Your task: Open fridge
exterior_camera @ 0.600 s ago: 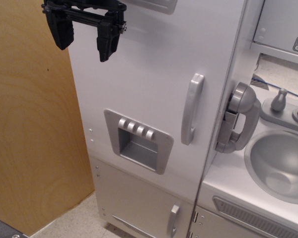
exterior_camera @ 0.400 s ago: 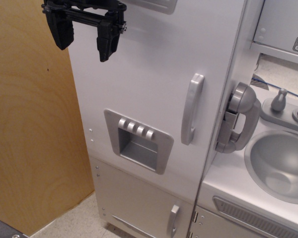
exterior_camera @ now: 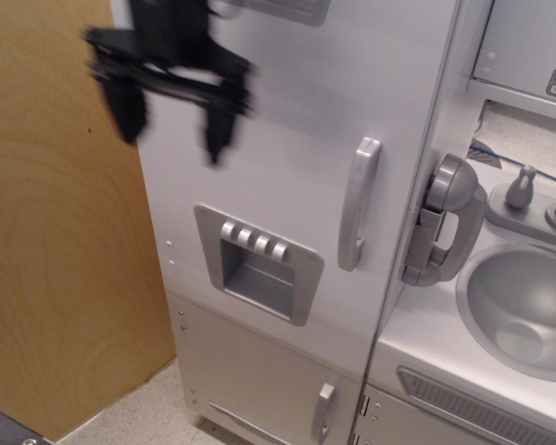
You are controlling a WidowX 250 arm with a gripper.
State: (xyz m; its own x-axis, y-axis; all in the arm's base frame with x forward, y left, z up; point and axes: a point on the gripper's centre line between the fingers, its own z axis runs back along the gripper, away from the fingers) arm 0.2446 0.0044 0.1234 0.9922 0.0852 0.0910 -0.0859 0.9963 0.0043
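Note:
The tall white toy fridge (exterior_camera: pixel 287 120) fills the middle of the view. Its large door is closed, with a vertical silver handle (exterior_camera: pixel 358 202) at its right side and a grey four-button dispenser recess (exterior_camera: pixel 258 261) lower left. My black gripper (exterior_camera: pixel 171 125) is blurred with motion at the upper left, in front of the door's left edge. Its two fingers point down with a wide gap between them, open and empty. It is well left of and above the handle.
A smaller lower door with a small silver handle (exterior_camera: pixel 323 412) sits below. A grey toy phone handset (exterior_camera: pixel 445 222) hangs right of the fridge. A grey sink (exterior_camera: pixel 524 306) with a faucet is at right. A wooden panel (exterior_camera: pixel 56 241) stands at left.
My gripper has dropped lower and shifted slightly right, now blurred by motion. The fridge door is closed as before.

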